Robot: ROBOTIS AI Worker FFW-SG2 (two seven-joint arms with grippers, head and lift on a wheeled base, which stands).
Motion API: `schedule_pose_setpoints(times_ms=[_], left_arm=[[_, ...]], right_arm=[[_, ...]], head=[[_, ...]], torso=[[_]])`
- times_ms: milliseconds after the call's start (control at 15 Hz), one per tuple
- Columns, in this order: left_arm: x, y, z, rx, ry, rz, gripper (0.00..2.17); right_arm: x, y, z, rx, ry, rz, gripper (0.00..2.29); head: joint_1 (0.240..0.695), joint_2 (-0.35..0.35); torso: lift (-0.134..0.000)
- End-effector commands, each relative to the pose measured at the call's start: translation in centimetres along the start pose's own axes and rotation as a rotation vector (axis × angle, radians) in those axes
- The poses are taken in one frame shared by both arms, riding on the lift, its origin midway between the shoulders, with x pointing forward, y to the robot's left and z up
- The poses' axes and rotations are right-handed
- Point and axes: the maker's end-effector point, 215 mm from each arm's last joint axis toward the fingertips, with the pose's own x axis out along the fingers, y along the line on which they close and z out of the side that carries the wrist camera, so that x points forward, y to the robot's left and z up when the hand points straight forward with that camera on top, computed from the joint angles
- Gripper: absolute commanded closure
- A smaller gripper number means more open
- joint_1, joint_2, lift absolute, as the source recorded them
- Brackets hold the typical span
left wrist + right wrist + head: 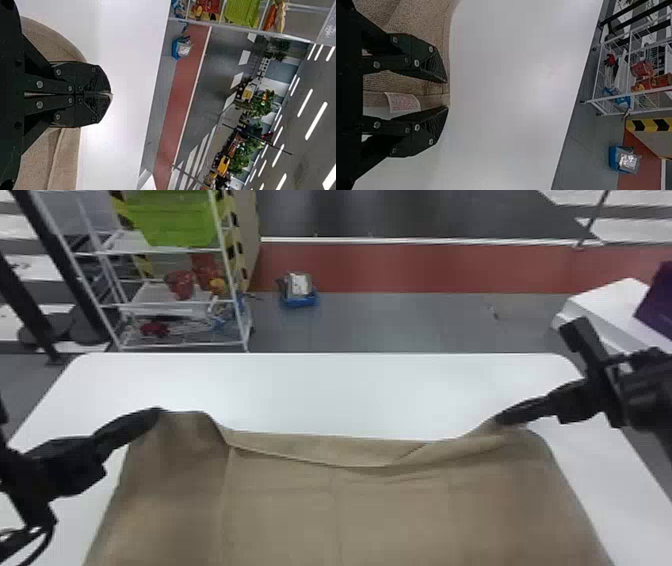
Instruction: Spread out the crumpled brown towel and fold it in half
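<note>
1. I've got the brown towel [340,510] spread wide across the near part of the white tabletop [350,390], running out of the head view at the bottom edge.
2. Left claw [159,411] is at the towel's far left corner, pinching the cloth, and the corner is lifted into a hump there.
3. In its own wrist view, the left claw [112,94] has its two fingers pressed together, with cloth on both sides of them.
4. Over on the far right corner, here's my right claw [500,419], right at the cloth's edge, which rises toward it.
5. Right wrist view now: the right claw [448,95] stands partly open, fingers a little apart, towel showing in the gap along with a white care label [402,103] bearing red print.
6. Between the claws the far edge dips, a band of cloth lying beyond a curved ridge, and straight creases run down the towel toward me.
7. Past the tabletop, on the left, I see a white wire rack [170,304] with a green crate [170,220] on its upper shelf; a blue bin [300,302] sits on the floor beside it.
</note>
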Motion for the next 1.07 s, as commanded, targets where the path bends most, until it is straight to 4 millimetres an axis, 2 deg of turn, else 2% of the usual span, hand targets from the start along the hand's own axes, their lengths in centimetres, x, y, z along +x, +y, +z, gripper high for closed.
schedule_pose_setpoints(times_ms=[0,133,400,600,800,933,1000], left_arm=[[0.0,-0.1,-0.1,-0.001,0.002,-0.001,1.33],[-0.2,0.0,0.0,0.006,0.001,0.001,1.33],[-0.5,-0.1,0.3,0.012,-0.004,0.003,1.33],[-0.4,-0.2,-0.1,0.012,0.011,0.012,1.33],[-0.6,-0.7,-0.1,0.019,0.008,0.008,1.33],[-1.3,-0.7,0.2,0.016,0.000,-0.001,1.33],[-1.9,-0.6,0.2,0.006,-0.005,-0.009,1.33]], right_arm=[[-0.2,0.0,-0.2,0.000,-0.026,0.016,1.70],[-1.1,0.0,-0.4,-0.001,-0.075,0.045,1.89],[-4.7,-1.7,-1.1,0.038,-0.168,0.053,1.90],[-5.3,-2.2,-2.3,0.074,-0.146,0.044,1.87],[-5.3,-1.4,-1.5,0.070,-0.162,0.071,1.89],[-6.4,-1.3,-0.2,0.057,-0.217,0.078,1.89],[-7.2,-1.4,-0.3,0.061,-0.241,0.079,1.89]], head=[[0.695,-0.005],[0.695,-0.006],[0.695,-0.016],[0.695,-0.046],[0.695,-0.059],[0.695,-0.058],[0.695,-0.056]], torso=[[-0.124],[-0.124],[-0.124],[-0.124],[-0.124],[-0.124],[-0.124]])
